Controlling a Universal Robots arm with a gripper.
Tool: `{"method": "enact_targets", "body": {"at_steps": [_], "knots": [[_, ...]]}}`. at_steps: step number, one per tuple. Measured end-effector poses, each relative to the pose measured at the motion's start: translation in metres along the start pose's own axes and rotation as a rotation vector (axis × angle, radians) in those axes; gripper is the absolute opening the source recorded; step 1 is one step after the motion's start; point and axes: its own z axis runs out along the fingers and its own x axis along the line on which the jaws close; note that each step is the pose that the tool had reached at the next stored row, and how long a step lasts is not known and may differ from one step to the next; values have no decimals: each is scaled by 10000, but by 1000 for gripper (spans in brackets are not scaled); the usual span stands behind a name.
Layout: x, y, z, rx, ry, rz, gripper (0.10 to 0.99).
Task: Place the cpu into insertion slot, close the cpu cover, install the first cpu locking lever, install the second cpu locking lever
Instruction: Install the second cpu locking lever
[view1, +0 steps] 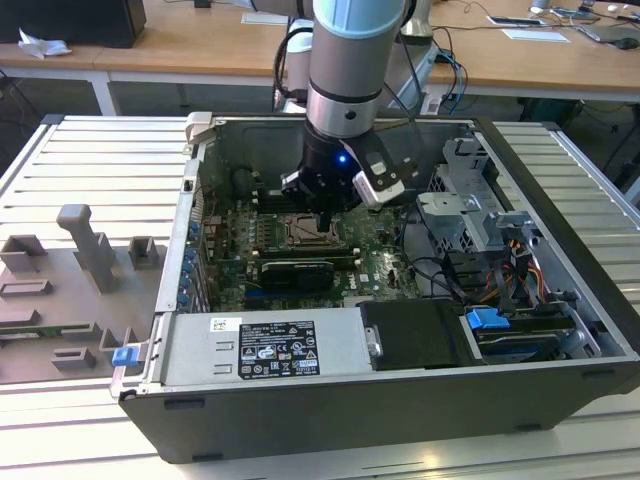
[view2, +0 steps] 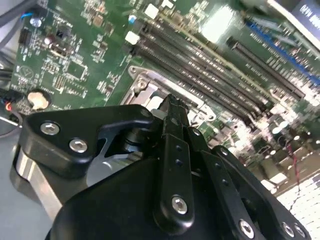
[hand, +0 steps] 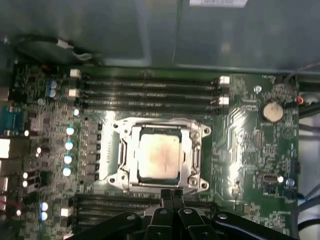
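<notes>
**CPU seated, cover down, jaws at the socket's edge**

While the black gripper (hand: 171, 192) hung low over the green motherboard (hand: 250, 130) inside the open computer case (view1: 560, 200), its jaws were pressed together, pinching nothing. The small pale silvery-grey square cpu (hand: 158, 156) lay flat in the silver-rimmed insertion slot (hand: 196, 159), with the thin silver frame of the cpu cover (hand: 159, 127) lying down around it. That cover looked like stiff, springy sheet metal, light and slippery; the chip looked rigid but fragile, so pushing on the metal edges seemed safer.
</notes>
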Motion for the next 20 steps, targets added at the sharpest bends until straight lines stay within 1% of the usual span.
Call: {"method": "enact_targets", "body": {"at_steps": [2, 6, 15, 17, 18, 19, 20], "knots": [[31, -8, 14, -22, 1, -27, 106], [141, -9, 24, -32, 1, -42, 106], [142, -26, 24, -32, 2, -44, 106], [146, -40, 24, -34, 3, -46, 106], [153, -69, 28, -95, 0, -46, 106], [184, -102, 29, -197, -6, -47, 106], [242, -104, 37, -267, -10, -52, 106]]}}
